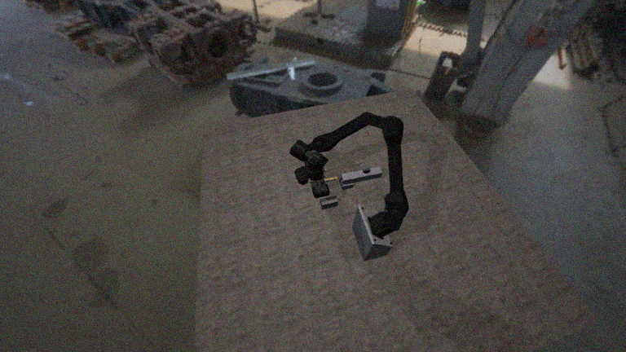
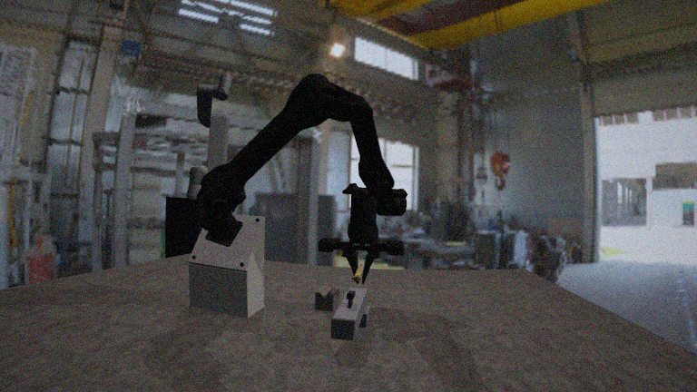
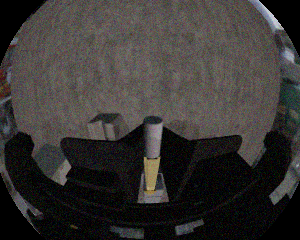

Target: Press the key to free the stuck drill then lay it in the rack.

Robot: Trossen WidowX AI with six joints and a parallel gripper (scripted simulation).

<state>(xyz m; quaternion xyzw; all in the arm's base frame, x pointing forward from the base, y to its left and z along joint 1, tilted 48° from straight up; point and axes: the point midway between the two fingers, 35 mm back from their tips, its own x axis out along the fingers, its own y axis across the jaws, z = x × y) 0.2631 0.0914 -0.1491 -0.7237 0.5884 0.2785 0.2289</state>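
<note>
The drill (image 1: 331,178) (image 2: 358,276) (image 3: 152,172) has a grey cylindrical shank and a yellow fluted part. My gripper (image 2: 358,278) (image 3: 150,127) is shut on its grey shank, above the table. The yellow tip shows whole in the wrist view, outside the long grey block (image 1: 355,176) (image 2: 343,322) (image 3: 160,193) and just off its end. The black key (image 1: 366,170) (image 2: 350,296) stands on top of that block; how far down it sits is too small to tell. The rack (image 1: 328,202) (image 2: 325,300) (image 3: 103,127), a small notched grey block, stands beside the gripper, lower than the drill.
The arm's grey wedge-shaped base (image 1: 363,236) (image 2: 220,285) stands on the table (image 1: 258,256) (image 2: 462,331), on the rack's side of the long block. A small grey support shows at the long block's side. The table's far edge lies beyond the arm in the top view.
</note>
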